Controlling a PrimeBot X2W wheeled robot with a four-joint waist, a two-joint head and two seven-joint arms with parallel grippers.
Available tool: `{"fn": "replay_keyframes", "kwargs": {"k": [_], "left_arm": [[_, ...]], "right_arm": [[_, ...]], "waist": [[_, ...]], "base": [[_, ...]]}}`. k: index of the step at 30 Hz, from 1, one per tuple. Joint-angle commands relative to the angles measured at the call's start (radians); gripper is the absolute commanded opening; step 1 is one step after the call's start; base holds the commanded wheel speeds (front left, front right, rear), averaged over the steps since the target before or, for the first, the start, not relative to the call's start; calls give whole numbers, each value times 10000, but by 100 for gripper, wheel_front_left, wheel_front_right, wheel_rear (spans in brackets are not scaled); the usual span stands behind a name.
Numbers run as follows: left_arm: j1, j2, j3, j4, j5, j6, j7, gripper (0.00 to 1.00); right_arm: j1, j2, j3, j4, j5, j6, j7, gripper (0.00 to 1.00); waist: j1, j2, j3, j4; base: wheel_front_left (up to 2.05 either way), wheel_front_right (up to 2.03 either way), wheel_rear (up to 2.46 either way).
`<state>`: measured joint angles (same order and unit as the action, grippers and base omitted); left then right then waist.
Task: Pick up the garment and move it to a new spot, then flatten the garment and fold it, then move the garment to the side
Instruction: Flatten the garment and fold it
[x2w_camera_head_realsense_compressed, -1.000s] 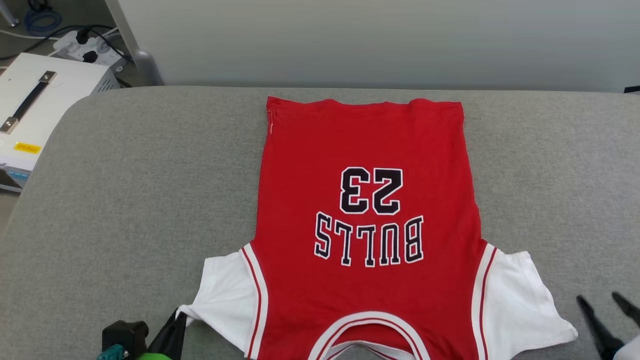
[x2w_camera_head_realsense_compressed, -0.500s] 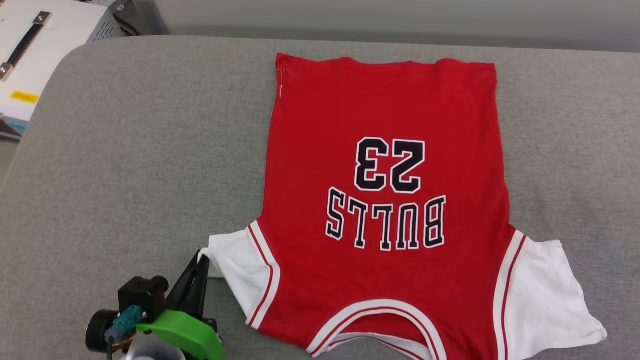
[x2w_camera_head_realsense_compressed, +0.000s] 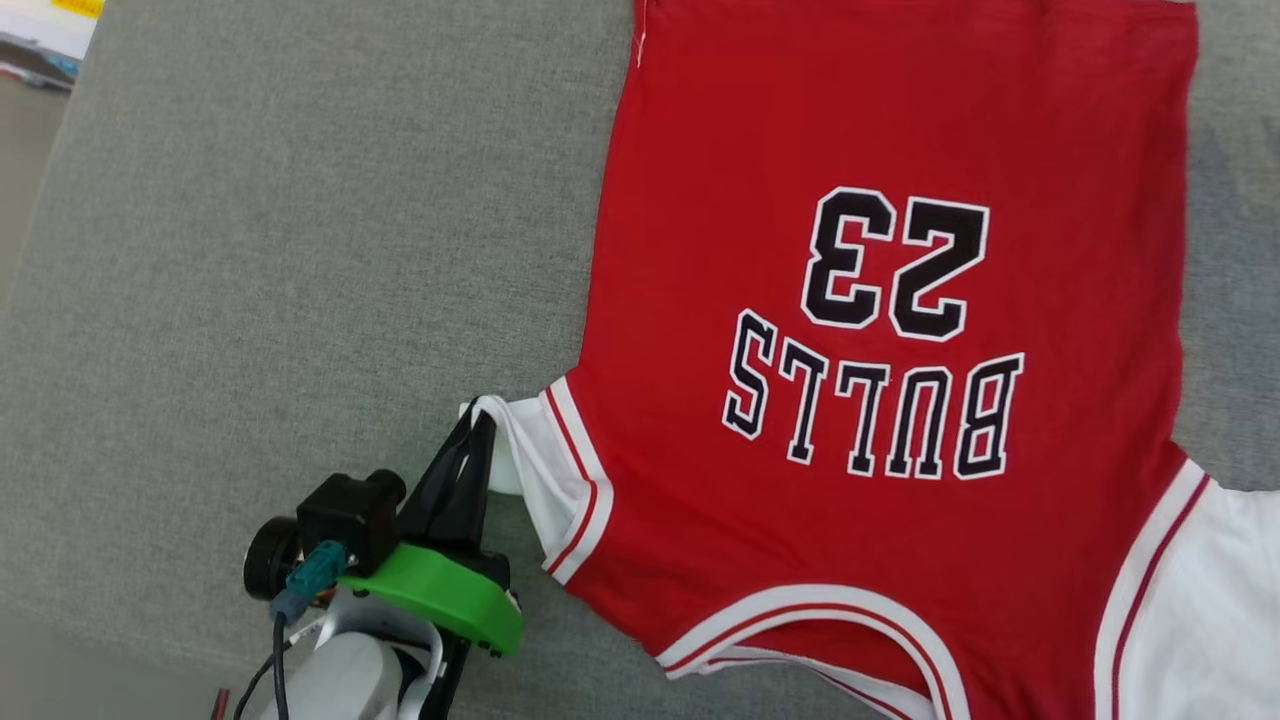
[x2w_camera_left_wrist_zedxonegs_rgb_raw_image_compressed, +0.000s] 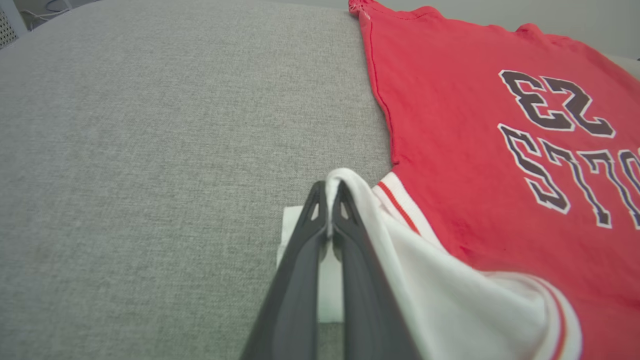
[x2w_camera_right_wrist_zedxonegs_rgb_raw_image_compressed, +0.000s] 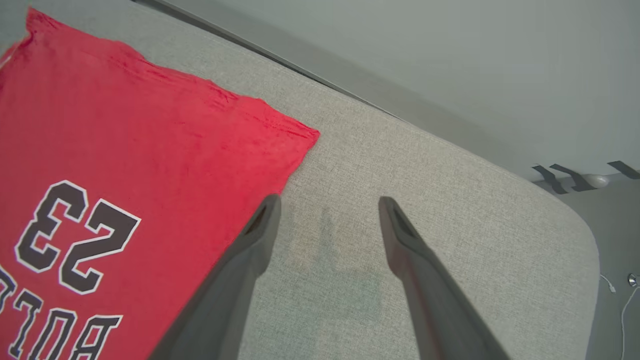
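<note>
Garment (x2w_camera_head_realsense_compressed: 700, 150) lay flat, print up, on the grey cushion (x2w_camera_head_realsense_compressed: 250, 250), collar toward 6 o'clock and hem toward 12. At 8 o'clock the left gripper (x2w_camera_head_realsense_compressed: 478, 420) was pressed together on the cuff of the white sleeve (x2w_camera_head_realsense_compressed: 535, 460), which was raised off the cushion. A sleeve fold seemed in hand. It would go best carried low toward 3 o'clock and laid onto the red without tugging the body askew. The right gripper (x2w_camera_right_wrist_zedxonegs_rgb_raw_image_compressed: 327, 205), spread wide, hovered over bare cushion just beside its 3 o'clock edge. A plain pale wall (x2w_camera_right_wrist_zedxonegs_rgb_raw_image_compressed: 400, 50) rose behind at 12.
</note>
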<state>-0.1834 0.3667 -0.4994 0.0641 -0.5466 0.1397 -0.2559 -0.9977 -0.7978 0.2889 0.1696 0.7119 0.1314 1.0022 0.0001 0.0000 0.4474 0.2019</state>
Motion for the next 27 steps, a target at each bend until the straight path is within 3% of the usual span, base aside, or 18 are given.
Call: {"fn": "replay_keyframes", "kwargs": {"k": [1,11,15,21,23,27], "left_arm": [[-263,-120,82,-30,154,-96,-59,0],[-664,-861,358,-277,856,-591,-59,0],[-804,-1081,476,-227,1059,-805,-59,0],[-830,-1265,743,-13,1296,-1037,-59,0],[-810,-1297,850,63,1351,-1105,-59,0],[-754,-1346,1022,248,1459,-1230,-59,0]], "right_arm": [[-395,104,114,283,-103,-7,366,100],[-1844,680,592,1800,-1049,-7,1124,100],[-1647,821,761,2305,-1121,-7,1032,100],[-653,435,1727,2511,-897,-7,1511,100],[-533,324,1840,2483,-755,-7,1494,0],[-628,249,1777,2441,-622,-7,1109,0]], "waist": [[-1,0,1008,778],[-1,0,2256,1384],[-1,0,2474,1508],[-1,0,2401,1434],[-1,0,2332,1386],[-1,0,2146,1264]], "base": [[0,0,0],[0,0,0],[0,0,0],[0,0,0],[0,0,0],[0,0,0]]}}
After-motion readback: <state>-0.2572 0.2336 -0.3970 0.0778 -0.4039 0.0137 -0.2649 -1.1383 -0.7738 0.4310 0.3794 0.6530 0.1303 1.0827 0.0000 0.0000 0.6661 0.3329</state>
